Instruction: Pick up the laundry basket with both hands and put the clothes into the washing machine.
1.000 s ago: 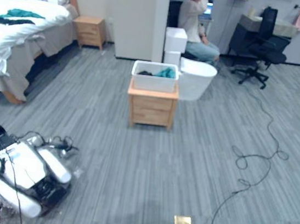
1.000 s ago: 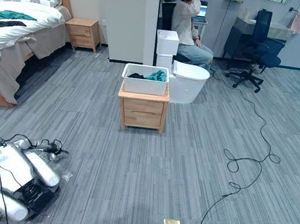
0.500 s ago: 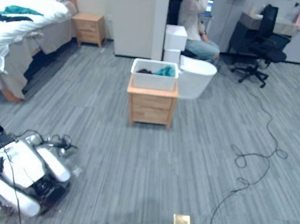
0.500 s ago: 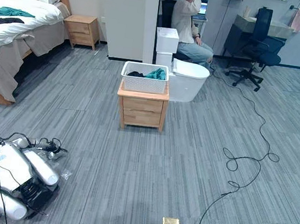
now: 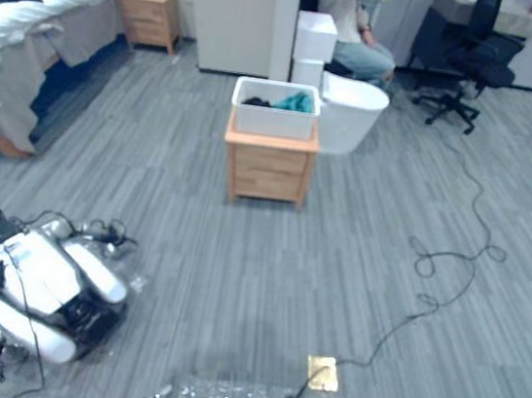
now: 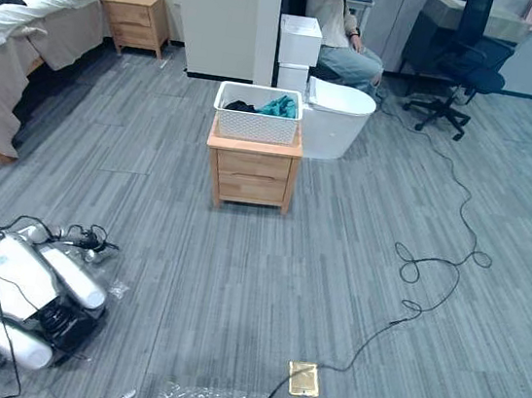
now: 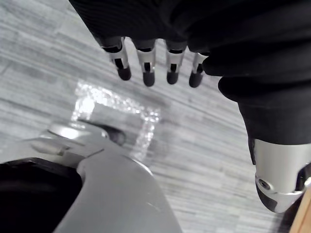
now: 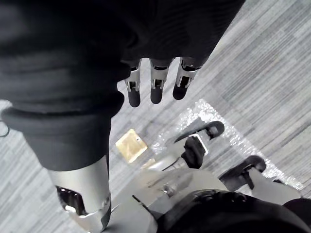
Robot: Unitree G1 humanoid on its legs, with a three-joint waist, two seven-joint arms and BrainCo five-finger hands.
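Nothing in the room has moved since a second ago. The whole view has tipped down a little, so it is the camera that moved.

The white plastic laundry basket [image 6: 256, 125] sits on top of a small wooden stand with drawers [image 6: 251, 172], far across the grey striped floor [image 6: 235, 283]. Inside the basket are a blue-green cloth [image 6: 281, 107] on one side and a dark cloth [image 6: 239, 106] on the other. They make a low heap that just peeks over the rim. A person [image 6: 339, 32] sits on a chair behind it.

The left hand [image 7: 147, 65] hangs down over the floor with its fingers straight and loose, holding nothing. The right hand [image 8: 154, 87] hangs the same way, also loose and holding nothing.

I think the job now is to walk to the basket, since nothing is picked up yet. To do it well, the robot should go straight at the stand and stop close in front of it. Then it should put one hand on each side of the basket and lift both sides together. Keeping the basket flat should stop the clothes from sliding out.
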